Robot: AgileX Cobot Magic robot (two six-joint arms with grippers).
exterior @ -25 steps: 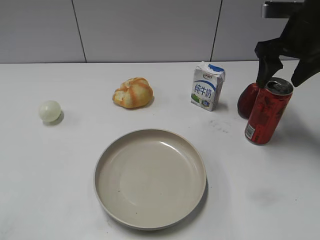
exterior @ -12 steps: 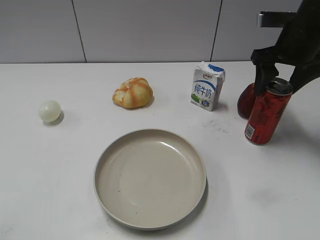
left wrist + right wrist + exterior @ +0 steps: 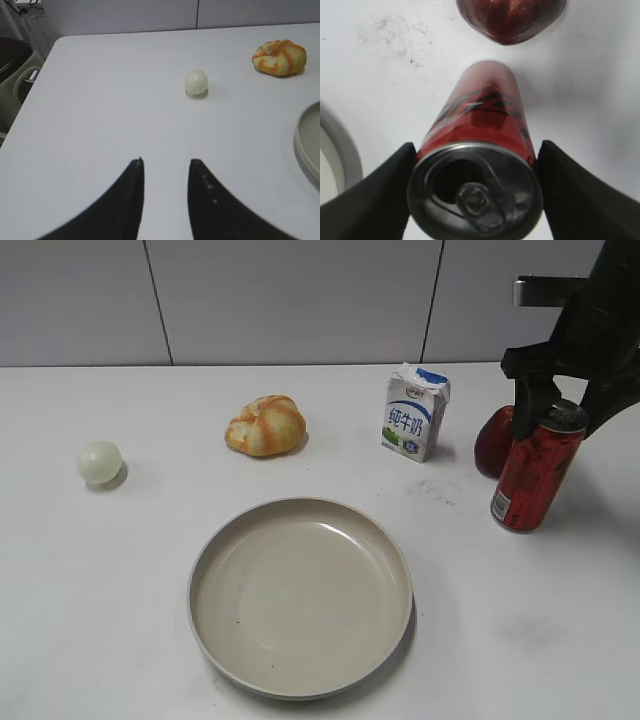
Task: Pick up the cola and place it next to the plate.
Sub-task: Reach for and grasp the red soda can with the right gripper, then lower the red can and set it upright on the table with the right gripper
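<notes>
The cola (image 3: pixel 528 475) is a tall red can standing at the right of the white table. My right gripper (image 3: pixel 556 420) straddles its top, one finger on each side. In the right wrist view the fingers (image 3: pixel 476 146) press both sides of the cola (image 3: pixel 480 115) just below its silver top. The can's base rests on the table. The beige plate (image 3: pixel 300 600) lies at front centre, well left of the can; its rim shows in the right wrist view (image 3: pixel 340 145) and in the left wrist view (image 3: pixel 307 140). My left gripper (image 3: pixel 165 162) is open and empty above the table's left part.
A dark red fruit (image 3: pixel 492 440) sits just behind the can, also in the right wrist view (image 3: pixel 510 17). A milk carton (image 3: pixel 414 415) stands left of it. A bread roll (image 3: pixel 266 426) and a pale ball (image 3: pixel 100 462) lie further left.
My right gripper has come down from above the can's top until its fingers sit around the upper part of the can. The can has stayed in place.
</notes>
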